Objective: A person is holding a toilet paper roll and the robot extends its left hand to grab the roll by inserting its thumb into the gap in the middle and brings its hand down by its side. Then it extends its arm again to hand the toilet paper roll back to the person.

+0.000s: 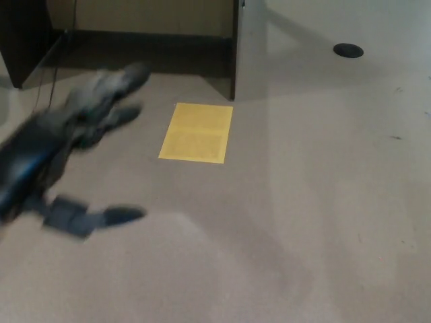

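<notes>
One broad stretch of beige floor [303,202] fills nearly the whole head view, with dark furniture [135,27] along its far edge and a yellow sheet [196,132] lying flat near the middle of that edge. The left hand [74,168] is a blur at the floor's left edge, its two fingers [118,91] spread away from the thumb [118,215], with nothing between them. The right hand does not show. No toilet paper roll is in view, nor any person, so where it is cannot be told. By its nature such a roll should be light, soft and easily crushed, its paper loose enough to slip; the stiff core hole is probably the surest hold, thumb inside and fingers on the outer wrap.
</notes>
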Robot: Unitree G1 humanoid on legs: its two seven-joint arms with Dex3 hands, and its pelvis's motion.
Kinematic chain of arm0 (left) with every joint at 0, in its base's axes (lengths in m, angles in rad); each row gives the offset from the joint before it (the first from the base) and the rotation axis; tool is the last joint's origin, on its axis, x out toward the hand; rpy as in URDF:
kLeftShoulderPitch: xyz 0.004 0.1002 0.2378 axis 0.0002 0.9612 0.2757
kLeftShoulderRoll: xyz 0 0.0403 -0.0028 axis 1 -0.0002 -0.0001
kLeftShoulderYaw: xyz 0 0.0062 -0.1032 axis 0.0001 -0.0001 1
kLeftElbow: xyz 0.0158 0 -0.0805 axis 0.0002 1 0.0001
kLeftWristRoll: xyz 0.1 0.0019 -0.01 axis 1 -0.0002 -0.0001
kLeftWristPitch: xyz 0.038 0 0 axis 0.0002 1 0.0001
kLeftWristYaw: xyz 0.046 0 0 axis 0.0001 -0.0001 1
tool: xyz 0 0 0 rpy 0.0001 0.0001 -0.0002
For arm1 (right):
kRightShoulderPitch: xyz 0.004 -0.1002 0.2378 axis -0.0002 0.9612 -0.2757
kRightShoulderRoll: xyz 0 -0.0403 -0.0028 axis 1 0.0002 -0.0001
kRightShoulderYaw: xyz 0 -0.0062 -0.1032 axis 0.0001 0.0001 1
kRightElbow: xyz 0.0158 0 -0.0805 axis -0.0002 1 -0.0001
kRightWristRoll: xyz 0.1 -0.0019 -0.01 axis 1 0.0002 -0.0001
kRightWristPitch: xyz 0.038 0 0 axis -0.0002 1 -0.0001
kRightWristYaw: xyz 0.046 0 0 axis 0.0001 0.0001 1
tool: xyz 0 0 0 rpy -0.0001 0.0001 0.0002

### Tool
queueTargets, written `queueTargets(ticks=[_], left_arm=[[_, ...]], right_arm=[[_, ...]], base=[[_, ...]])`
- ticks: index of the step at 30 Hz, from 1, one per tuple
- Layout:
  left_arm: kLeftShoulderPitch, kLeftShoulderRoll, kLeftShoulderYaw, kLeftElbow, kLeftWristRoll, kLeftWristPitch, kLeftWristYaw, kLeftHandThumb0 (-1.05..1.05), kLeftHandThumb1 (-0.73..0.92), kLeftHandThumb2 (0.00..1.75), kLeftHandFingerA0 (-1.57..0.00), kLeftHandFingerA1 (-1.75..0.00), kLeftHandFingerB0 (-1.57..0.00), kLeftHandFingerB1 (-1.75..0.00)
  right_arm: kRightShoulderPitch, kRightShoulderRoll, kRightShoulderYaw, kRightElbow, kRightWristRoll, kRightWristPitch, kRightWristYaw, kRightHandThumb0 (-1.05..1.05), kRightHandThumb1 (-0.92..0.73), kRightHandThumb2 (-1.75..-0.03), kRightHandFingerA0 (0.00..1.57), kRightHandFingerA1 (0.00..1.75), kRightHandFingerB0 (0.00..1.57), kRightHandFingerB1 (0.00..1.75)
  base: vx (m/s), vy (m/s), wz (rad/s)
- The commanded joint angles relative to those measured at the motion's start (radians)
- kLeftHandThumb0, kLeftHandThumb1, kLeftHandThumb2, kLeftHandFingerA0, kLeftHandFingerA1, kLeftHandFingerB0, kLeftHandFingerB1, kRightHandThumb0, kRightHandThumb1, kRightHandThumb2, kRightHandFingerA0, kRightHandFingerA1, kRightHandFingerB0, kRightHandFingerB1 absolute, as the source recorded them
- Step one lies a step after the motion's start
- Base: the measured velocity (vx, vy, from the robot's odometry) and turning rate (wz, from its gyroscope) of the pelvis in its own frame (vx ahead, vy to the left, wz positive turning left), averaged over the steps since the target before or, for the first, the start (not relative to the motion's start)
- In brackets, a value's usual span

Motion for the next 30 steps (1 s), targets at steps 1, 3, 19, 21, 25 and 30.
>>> queueTargets(ticks=[1, 3, 19, 21, 25, 30], left_arm=[[0.252, -0.009, 0.093, 0.191, 0.020, -0.277, 0.046, -0.44, 0.36, 0.59, -0.13, -0.39, -0.09, -0.23], [0.329, -0.017, 0.112, 0.279, 0.044, -0.352, 0.071, -0.41, 0.42, 0.59, -0.10, -0.37, -0.09, -0.25], [0.418, 0.034, 0.007, 1.067, 0.314, -0.652, 0.537, -0.35, 0.49, 0.61, -0.24, -0.38, -0.24, -0.34], [0.400, 0.051, -0.017, 1.103, 0.338, -0.649, 0.566, -0.34, 0.49, 0.61, -0.25, -0.38, -0.25, -0.34], [0.328, 0.050, -0.013, 1.183, 0.266, -0.628, 0.520, -0.31, 0.51, 0.61, -0.27, -0.41, -0.25, -0.34], [0.294, 0.063, -0.041, 1.255, 0.260, -0.639, 0.538, -0.26, 0.52, 0.55, -0.42, -0.41, -0.31, -0.32]], right_arm=[[0.030, -0.020, -0.013, 0.004, 0.008, 0.009, 0.005, -0.35, -0.70, -0.61, 0.61, 0.65, 0.46, 0.39], [0.039, -0.019, -0.017, 0.001, 0.014, 0.004, 0.005, -0.34, -0.69, -0.60, 0.63, 0.76, 0.47, 0.40], [0.037, -0.021, -0.023, 0.000, 0.015, -0.001, -0.001, -0.35, -0.68, -0.60, 0.64, 0.71, 0.49, 0.41], [0.038, -0.020, -0.024, -0.002, 0.015, -0.003, -0.005, -0.34, -0.68, -0.60, 0.64, 0.70, 0.48, 0.41], [0.023, -0.021, -0.032, -0.003, 0.018, 0.007, -0.009, -0.34, -0.69, -0.60, 0.64, 0.67, 0.48, 0.40], [0.015, -0.021, -0.044, 0.000, 0.021, 0.012, 0.000, -0.34, -0.69, -0.60, 0.63, 0.68, 0.48, 0.40]], base=[[0.00, 0.000, 0.00], [0.00, 0.000, 0.00], [0.00, 0.000, 0.00], [0.00, 0.000, 0.00], [0.00, 0.000, 0.00], [0.00, 0.000, 0.00]])
